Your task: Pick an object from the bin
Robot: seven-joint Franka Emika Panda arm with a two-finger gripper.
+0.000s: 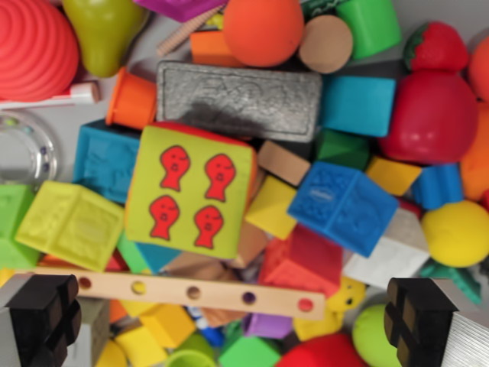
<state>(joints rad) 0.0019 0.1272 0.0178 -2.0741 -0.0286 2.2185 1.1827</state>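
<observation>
Wrist view: the gripper (229, 325) is spread wide, its two black fingertips (42, 317) sitting at the bottom left and bottom right corners, with nothing held between them. Just above the gap between the fingers lies a pale wooden bar (191, 292) with a row of holes, running nearly level across the pile. Above the bar, toward the wrist view's left, a yellow-green cube (191, 191) shows four red fish figures on its top face and rests tilted on the blocks beneath. A second yellow-green block (72, 224) lies just to its left, and a blue cube (348, 205) sits to its right, with a red block (306, 260) below that one. Beyond the fish cube, a grey brick (241, 99) lies lengthwise, touching an orange cup (131, 99) at its left end. Farther up are an orange ball (263, 30), a green pear (103, 30) and a ridged red dome (34, 46). At the wrist view's right sit a red apple (432, 115), a strawberry (437, 47) and a yellow ball (456, 233). The toys crowd the bin, whose grey floor (80, 118) shows at upper left and upper right.
</observation>
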